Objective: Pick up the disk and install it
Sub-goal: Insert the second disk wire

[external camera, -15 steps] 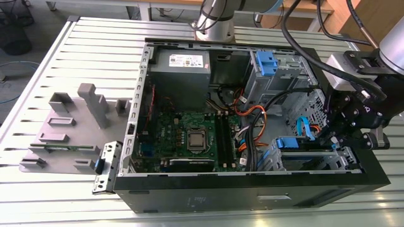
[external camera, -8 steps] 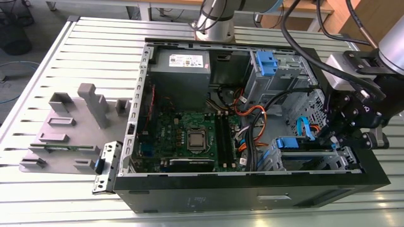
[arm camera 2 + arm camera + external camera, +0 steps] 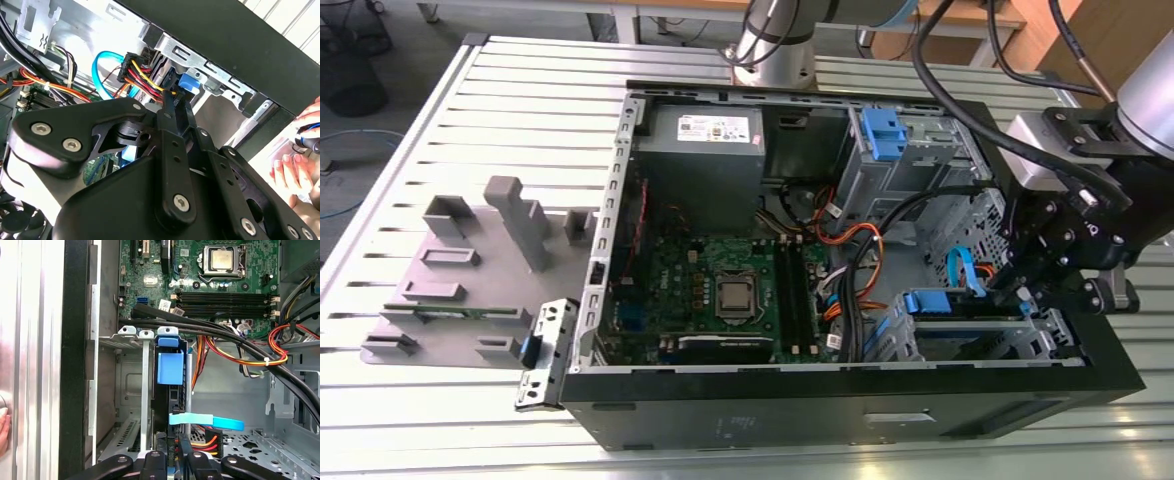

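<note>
The gripper (image 3: 1034, 290) hangs at the right of the exterior view, about level with the rim of the open computer case (image 3: 854, 420), beside the lower drive bay (image 3: 961, 335). Its fingers are slightly open. The disk (image 3: 170, 390) sits on edge in that bay, centre of the first wrist view, its blue rail tab facing outward — probably so it slides along the slot guides. A light-blue data cable (image 3: 207, 421) crosses just beside it.
</note>
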